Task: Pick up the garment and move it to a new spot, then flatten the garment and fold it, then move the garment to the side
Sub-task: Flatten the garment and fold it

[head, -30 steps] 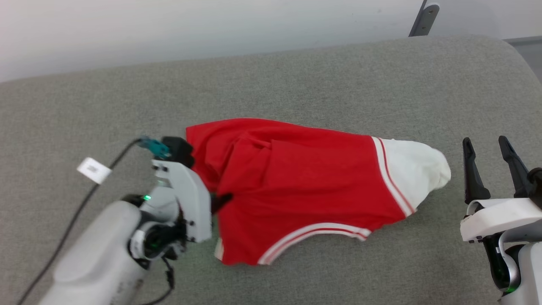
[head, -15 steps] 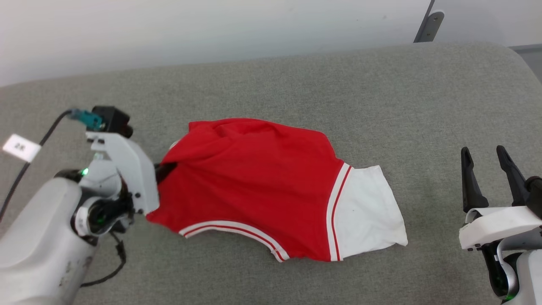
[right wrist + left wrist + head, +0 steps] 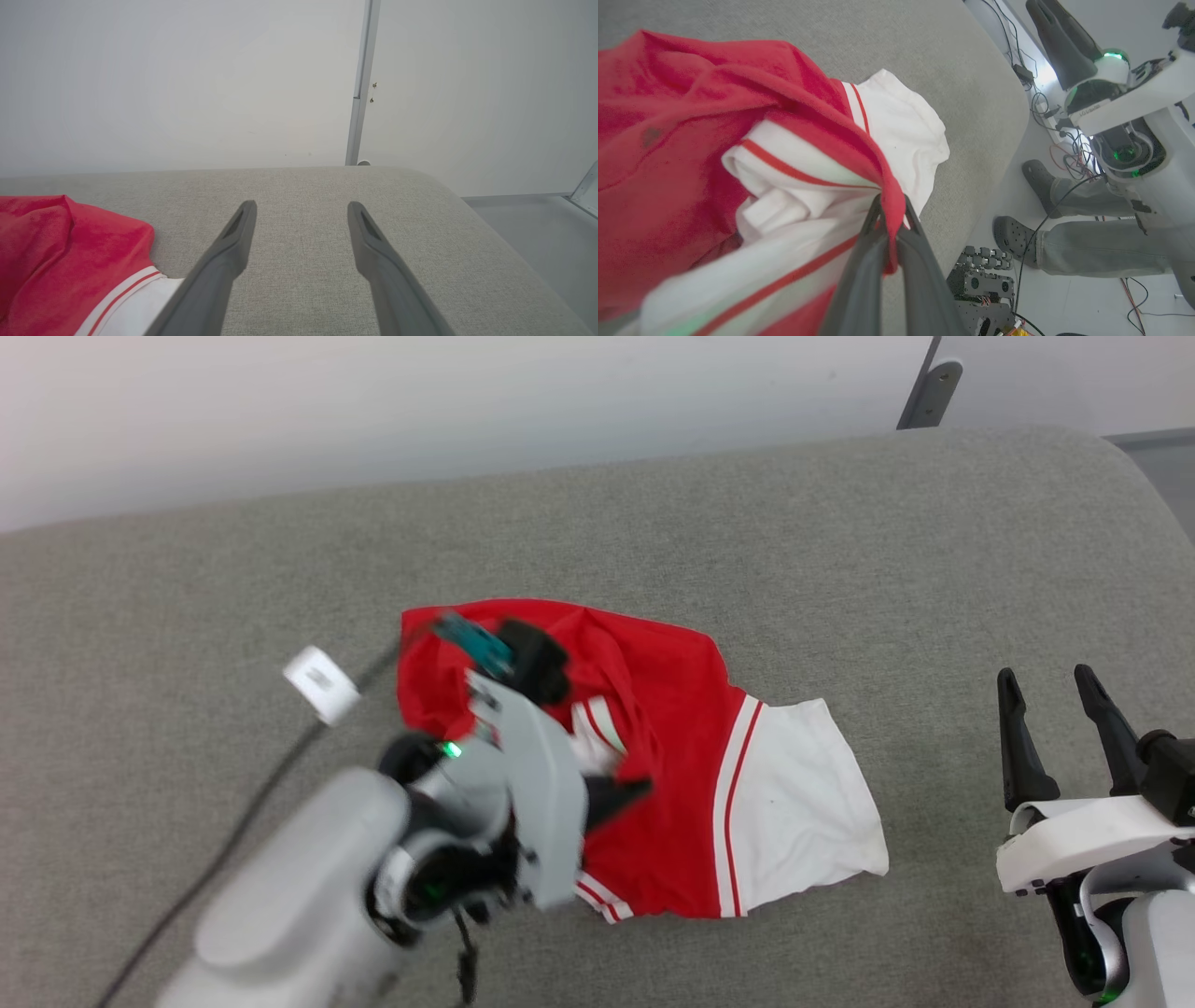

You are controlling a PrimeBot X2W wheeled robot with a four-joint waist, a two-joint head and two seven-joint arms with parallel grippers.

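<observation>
On the grey fabric-covered counter [image 3: 840, 541]: bright red soft T-shirt with white short sleeves [image 3: 672, 709], bunched near the middle, one white sleeve [image 3: 794, 803] spread flat towards my right.
My left tool [image 3: 891, 210]: clamped together on a gathered fold of the shirt's red and striped cloth.
My right tool [image 3: 1045, 677]: fingers apart, empty, well clear of that sleeve.
In the way: my pale left forearm [image 3: 299, 896] and wrist cover the shirt's near left part in the head view.
Around: black cable [image 3: 233, 840] with a white tag [image 3: 320, 683]; a person's dark clogs [image 3: 1011, 238] on the floor beside the counter.

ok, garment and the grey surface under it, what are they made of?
Garment: soft matte knit, probably cotton jersey; it bunches and drapes where the left claw pinches it. Grey surface: matte woven upholstery fabric, by the fine speckled weave; rounded edge suggests padding.
</observation>
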